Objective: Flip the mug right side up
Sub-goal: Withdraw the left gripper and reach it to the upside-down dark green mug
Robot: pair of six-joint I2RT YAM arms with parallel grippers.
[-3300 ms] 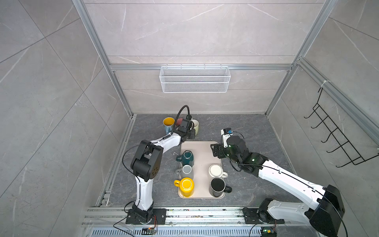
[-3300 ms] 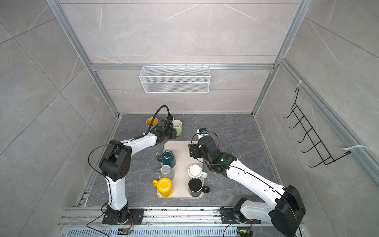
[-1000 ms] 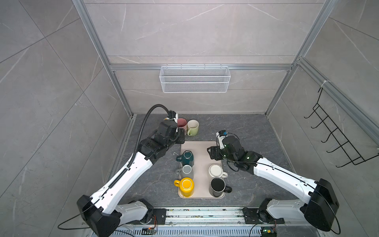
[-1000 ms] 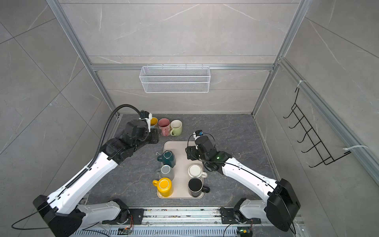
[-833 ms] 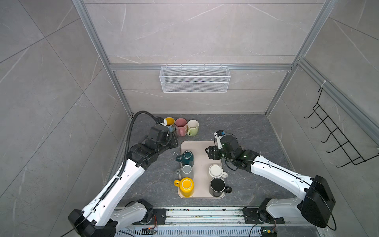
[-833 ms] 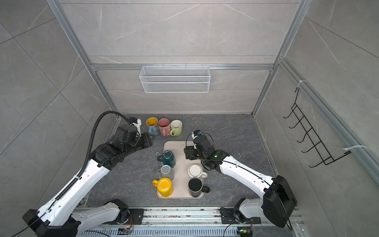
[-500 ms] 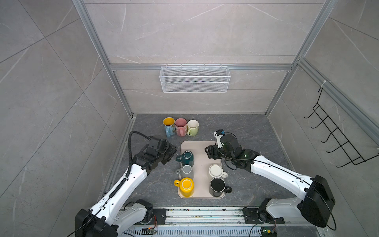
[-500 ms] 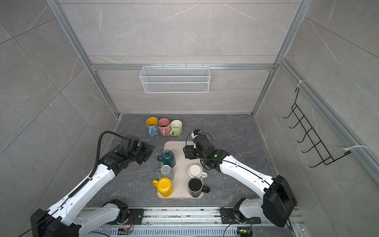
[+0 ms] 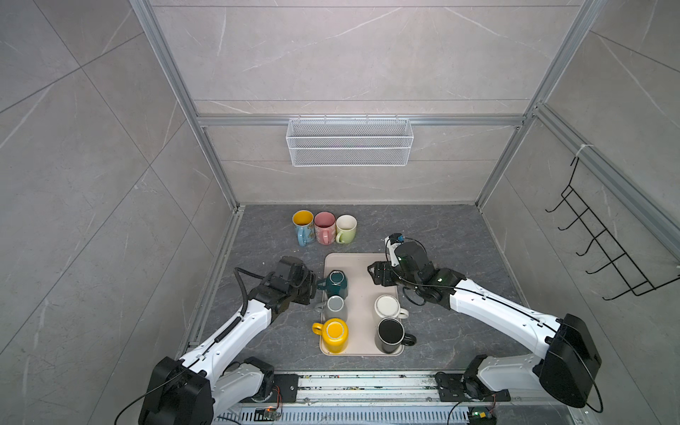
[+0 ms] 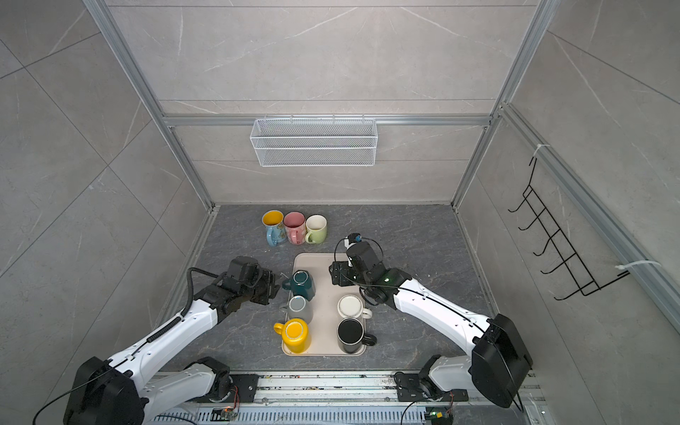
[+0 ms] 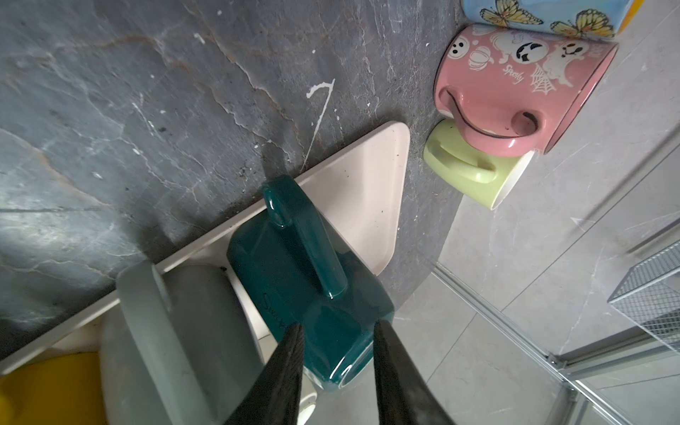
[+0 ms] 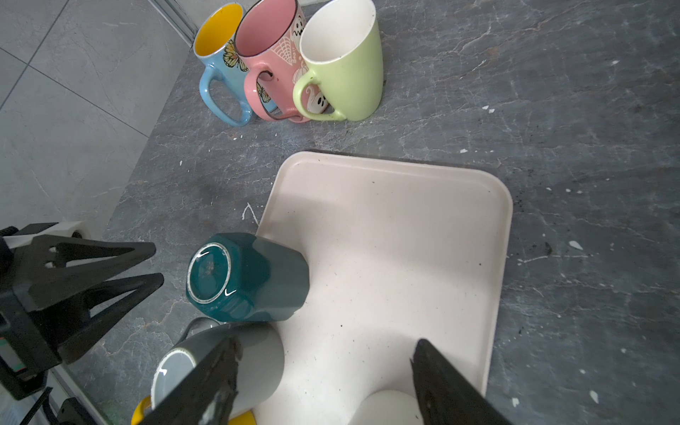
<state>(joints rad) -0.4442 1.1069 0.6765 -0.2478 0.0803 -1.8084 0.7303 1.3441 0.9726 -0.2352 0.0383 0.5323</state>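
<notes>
A dark teal mug [image 9: 335,285] [image 10: 302,284] stands upside down at the far left of the beige tray [image 9: 362,265], base up, handle toward the left. My left gripper [image 9: 313,289] [image 12: 158,265] lies level just left of it, open with a narrow gap and holding nothing. In the left wrist view the mug [image 11: 294,265] shows beyond my left gripper [image 11: 336,325], its handle in line with the gap. My right gripper [image 9: 372,274] [image 12: 325,347] hovers wide open over the tray's [image 12: 386,220] far right part, empty.
Several more mugs stand on the tray: grey [image 9: 335,307], yellow [image 9: 333,333], white [image 9: 388,307], black [image 9: 390,333]. Three upright mugs, blue [image 9: 303,226], pink [image 9: 325,226] and green [image 9: 346,228], stand in a row behind the tray. A wire basket [image 9: 349,141] hangs on the back wall.
My left arm has swung back from the row of upright mugs and come down beside the teal mug, its jaws narrowing. The right gripper has barely moved.
</notes>
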